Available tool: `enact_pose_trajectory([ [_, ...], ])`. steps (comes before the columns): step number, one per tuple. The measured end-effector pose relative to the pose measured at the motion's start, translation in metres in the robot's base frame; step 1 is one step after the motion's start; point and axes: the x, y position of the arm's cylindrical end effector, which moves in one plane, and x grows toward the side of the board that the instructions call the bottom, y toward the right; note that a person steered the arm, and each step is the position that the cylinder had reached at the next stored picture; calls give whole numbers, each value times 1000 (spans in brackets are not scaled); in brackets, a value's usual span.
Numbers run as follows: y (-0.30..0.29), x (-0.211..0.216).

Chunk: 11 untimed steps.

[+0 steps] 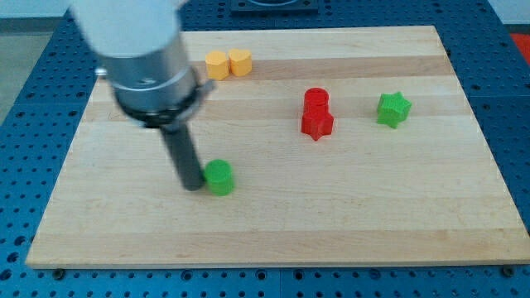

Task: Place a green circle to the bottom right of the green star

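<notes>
Rod tip at green circle, wooden board.
My tip [192, 185], a bare rod without jaws, touches the green circle [219, 177] on its left; green star [394, 109] far right; 2 red blocks [316, 114], 2 yellow blocks [228, 63].

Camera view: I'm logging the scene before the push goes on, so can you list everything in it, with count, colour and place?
green circle: one, green, lower left of centre, just right of my tip
green star: one, green, right side, upper half
red blocks: two, red, touching, one above the other, just right of centre, left of the green star; the lower looks star-shaped, the upper round
yellow blocks: two, yellow, side by side and touching, near the top edge, left of centre
wooden board: one, light wood, fills most of the view
blue perforated table: one, blue, around the board
my tip: one, dark rod, against the green circle's left side
</notes>
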Motion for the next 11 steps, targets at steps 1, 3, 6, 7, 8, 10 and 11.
enact_pose_trajectory([
  [1, 59, -1],
  [3, 116, 7],
  [6, 108, 20],
  [7, 146, 3],
  [8, 179, -2],
  [10, 103, -12],
  [11, 118, -37],
])
